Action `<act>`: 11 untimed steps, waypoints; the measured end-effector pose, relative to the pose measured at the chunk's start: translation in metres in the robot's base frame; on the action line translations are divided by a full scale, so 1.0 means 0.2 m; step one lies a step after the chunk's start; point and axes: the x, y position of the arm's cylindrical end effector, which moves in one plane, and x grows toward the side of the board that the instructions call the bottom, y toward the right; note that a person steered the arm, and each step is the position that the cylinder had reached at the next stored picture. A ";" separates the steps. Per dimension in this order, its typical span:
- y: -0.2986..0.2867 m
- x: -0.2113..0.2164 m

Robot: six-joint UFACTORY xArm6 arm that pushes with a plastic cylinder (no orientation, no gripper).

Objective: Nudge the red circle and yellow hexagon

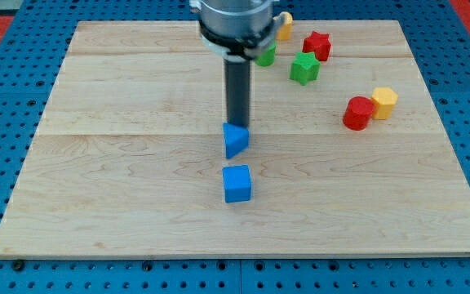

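Note:
The red circle (pixel 356 113) and the yellow hexagon (pixel 384 102) sit touching each other at the view's right side of the wooden board (pixel 121 163), the hexagon to the right and slightly above. My tip (pixel 237 124) is near the board's middle, touching the top of a blue triangle (pixel 235 140). The tip is far to the left of the red circle and yellow hexagon.
A blue cube (pixel 237 183) lies just below the blue triangle. A green star (pixel 304 68) and a red star (pixel 317 45) lie at the upper right. A green block (pixel 266 55) and a yellow block (pixel 284 26) are partly hidden behind the arm.

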 end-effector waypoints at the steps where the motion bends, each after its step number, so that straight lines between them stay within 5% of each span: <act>1: -0.02 0.28; 6: 0.24 0.20; 9: 0.31 -0.12; 11: 0.33 -0.15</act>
